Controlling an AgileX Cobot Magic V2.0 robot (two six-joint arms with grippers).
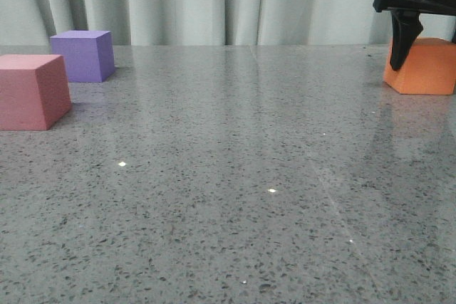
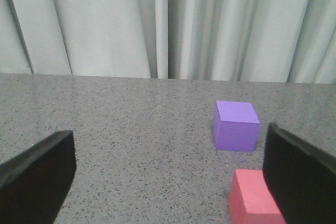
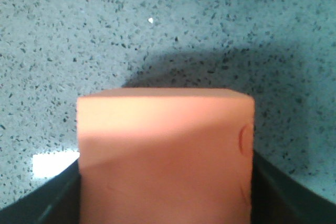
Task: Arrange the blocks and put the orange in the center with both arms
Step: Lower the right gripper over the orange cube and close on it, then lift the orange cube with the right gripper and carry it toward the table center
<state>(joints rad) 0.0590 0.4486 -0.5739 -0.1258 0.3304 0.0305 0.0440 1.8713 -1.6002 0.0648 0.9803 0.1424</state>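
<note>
Because the orange cube must end in the center and it now sits at the far right side of the bench, I have my right gripper lowered over it, with one finger reaching down along its left face in the front view. In the right wrist view the orange cube fills the space between my two fingers, and both dark pads lie against its sides; a small dent near one edge makes me judge that I am already pressing on the soft material, so the gripper is closed on the cube as far as the cube allows. The cube seems to rest on the bench, as far as I can tell from the front view. On the other side, the pink-red cube and the purple cube stand near each other at the far left, the purple one a little further back, not touching. My left gripper hangs above the bench with its fingers wide apart and nothing between them; the pink-red cube is just beside its one finger, the purple cube further on. I judge it waits there so it can take these two and line them up, leaving a gap in the middle for the orange one.
</note>
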